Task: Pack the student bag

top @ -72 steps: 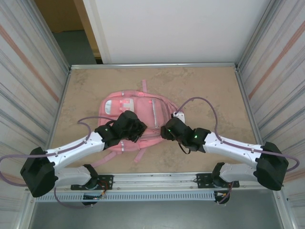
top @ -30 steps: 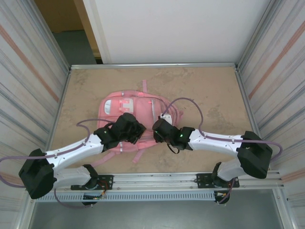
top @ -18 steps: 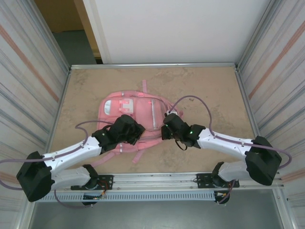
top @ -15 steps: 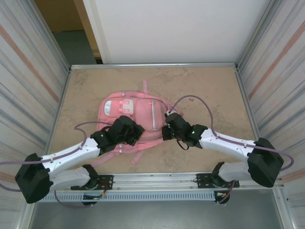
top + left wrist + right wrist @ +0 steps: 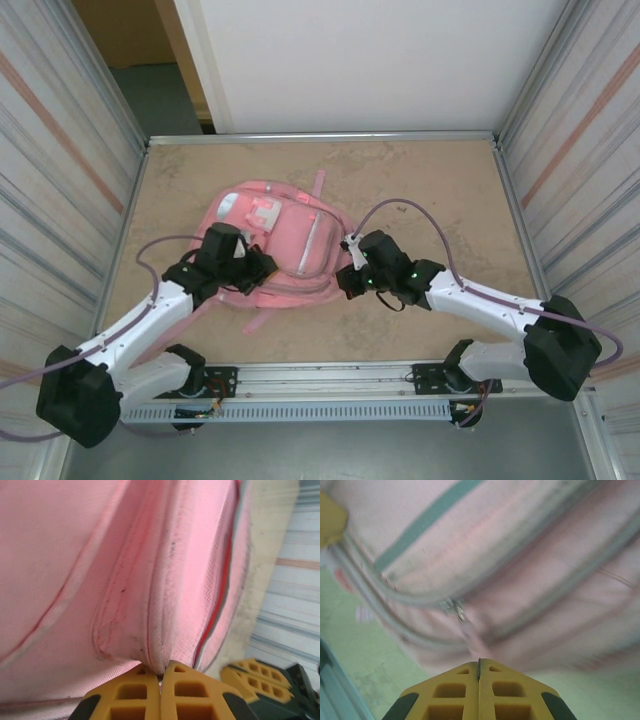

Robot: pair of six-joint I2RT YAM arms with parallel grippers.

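Note:
The student bag (image 5: 290, 238), a soft pink backpack with silver zip lines, lies tilted on the tan table. My left gripper (image 5: 256, 270) is at its near left edge. In the left wrist view this gripper (image 5: 161, 674) is shut on a pinched fold of the bag's pink fabric (image 5: 100, 570). My right gripper (image 5: 346, 279) sits at the bag's near right edge. In the right wrist view it (image 5: 479, 661) is shut on the pink tab of a zip pull (image 5: 459, 612), with the bag (image 5: 520, 555) just beyond. The right gripper's yellow fingers (image 5: 252, 676) also appear in the left wrist view.
Corrugated metal walls (image 5: 50, 200) close in both sides, with a white panel at the back. A loose pink strap (image 5: 256, 322) trails toward the near rail (image 5: 320, 378). Purple cables (image 5: 410, 210) loop over both arms. Bare table lies behind and right of the bag.
The right gripper has shut on the zip pull tab. The left arm has swung left with the fabric in its grip, and the bag has turned and shifted left.

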